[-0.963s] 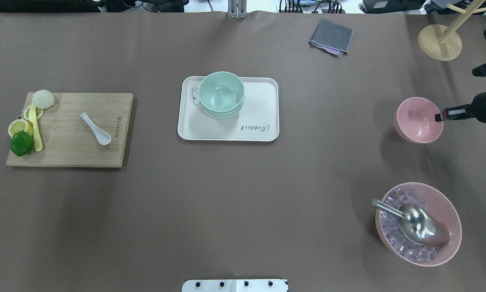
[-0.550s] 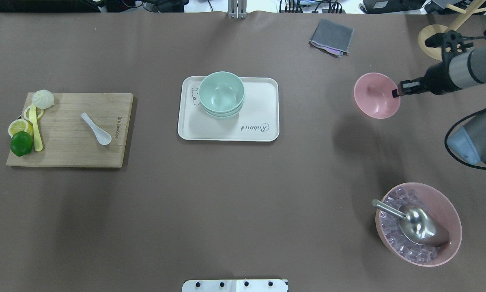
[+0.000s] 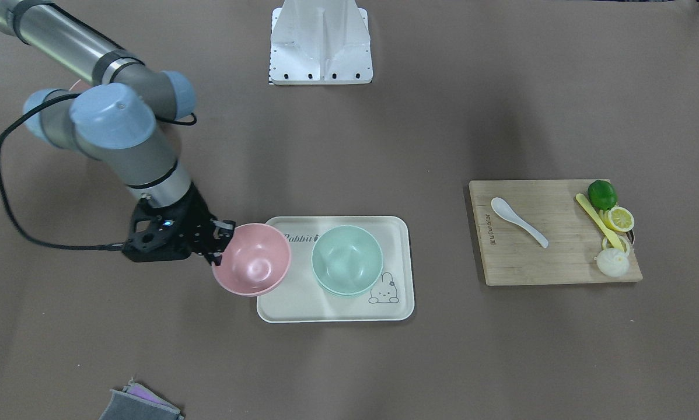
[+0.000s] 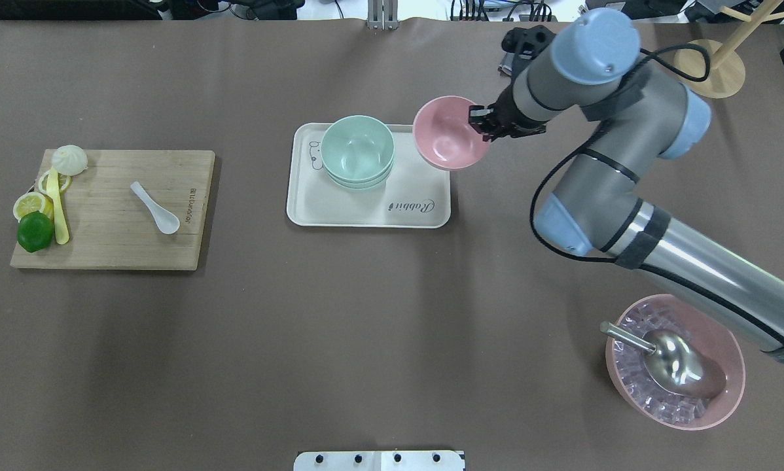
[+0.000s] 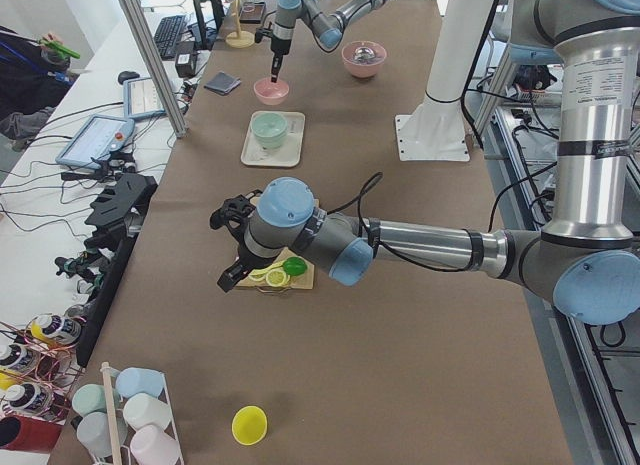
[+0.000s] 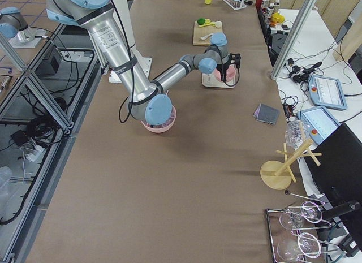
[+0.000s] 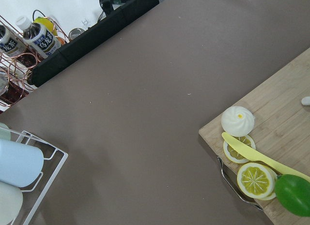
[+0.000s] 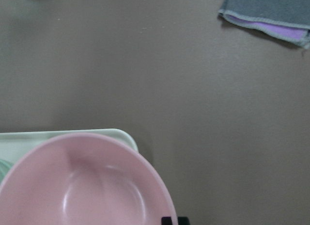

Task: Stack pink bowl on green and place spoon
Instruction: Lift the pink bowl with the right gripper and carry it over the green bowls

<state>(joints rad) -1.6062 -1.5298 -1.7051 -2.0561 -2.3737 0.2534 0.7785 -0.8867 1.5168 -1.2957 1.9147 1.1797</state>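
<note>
Right gripper (image 4: 482,122): pinches the pink bowl's (image 4: 445,140) rim on the side away from the tray.
Pink bowl: held upright in the air over the tray's (image 4: 366,212) far right corner, part of it past the tray's right edge.
Green bowl (image 4: 356,149): on a second green bowl at the tray's far edge; a narrow gap separates its rim from the pink one.
Spoon (image 4: 154,207): flat on the cutting board (image 4: 104,248), near the table's left edge.
Left gripper (image 5: 232,270): over the board's outer end; spread or pressed together, cannot tell.

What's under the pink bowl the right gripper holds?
The pink bowl, pinched by the right gripper, overlaps the tray's far right corner and bare table. The green bowl is beside it, not beneath. The spot directly below is part tray, part bare table.
</note>
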